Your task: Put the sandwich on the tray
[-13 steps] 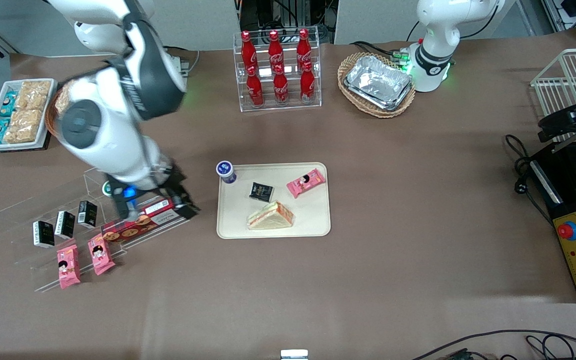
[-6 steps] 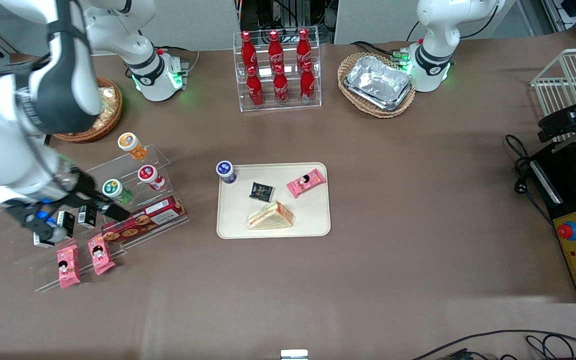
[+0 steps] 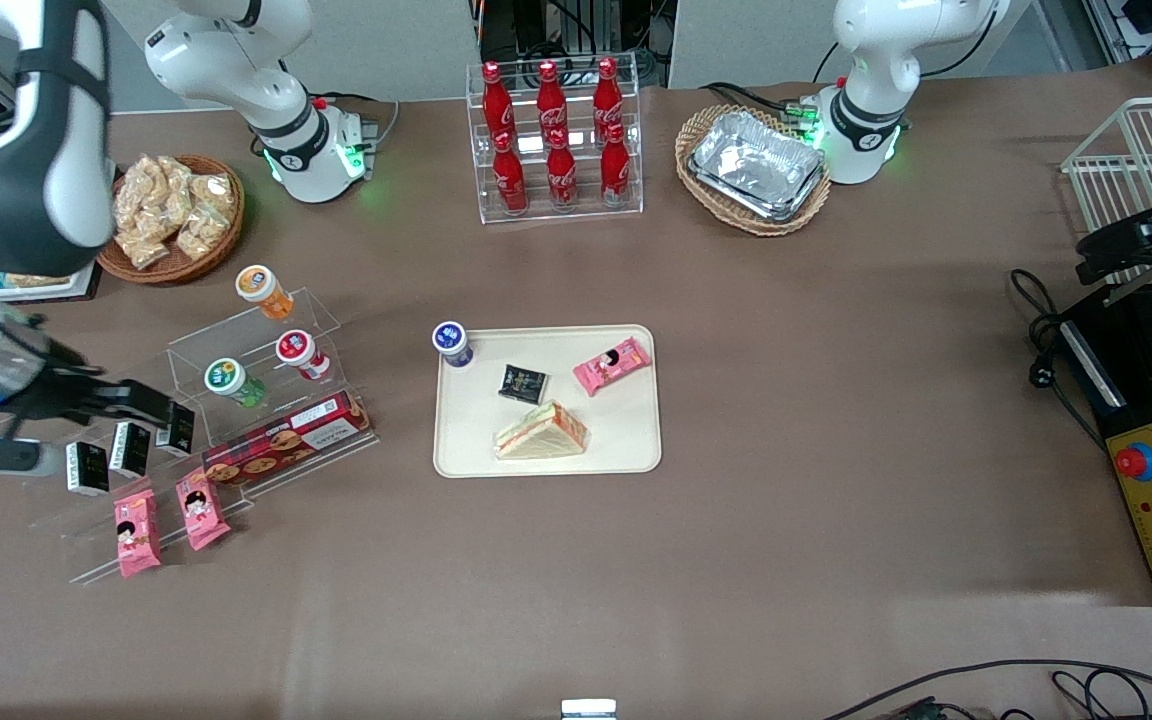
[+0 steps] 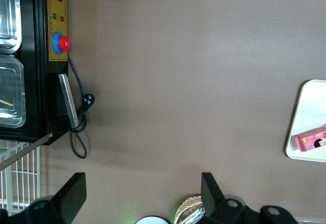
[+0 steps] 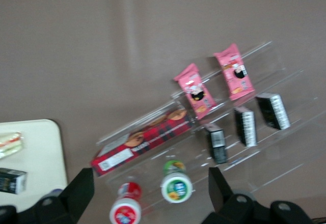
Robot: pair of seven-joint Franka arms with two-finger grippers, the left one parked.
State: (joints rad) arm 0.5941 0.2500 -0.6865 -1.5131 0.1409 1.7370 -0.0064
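The sandwich [image 3: 541, 432] lies on the tray [image 3: 636, 450], so placing looks done; the gripper [image 3: 151, 400], jaws wide and empty, hangs above the snack stand [image 3: 236, 400], needing only parking

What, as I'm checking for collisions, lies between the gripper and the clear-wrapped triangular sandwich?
Front view: between gripper and sandwich stand a red cookie box and green-capped bottle on a clear stepped stand, then bare brown table.
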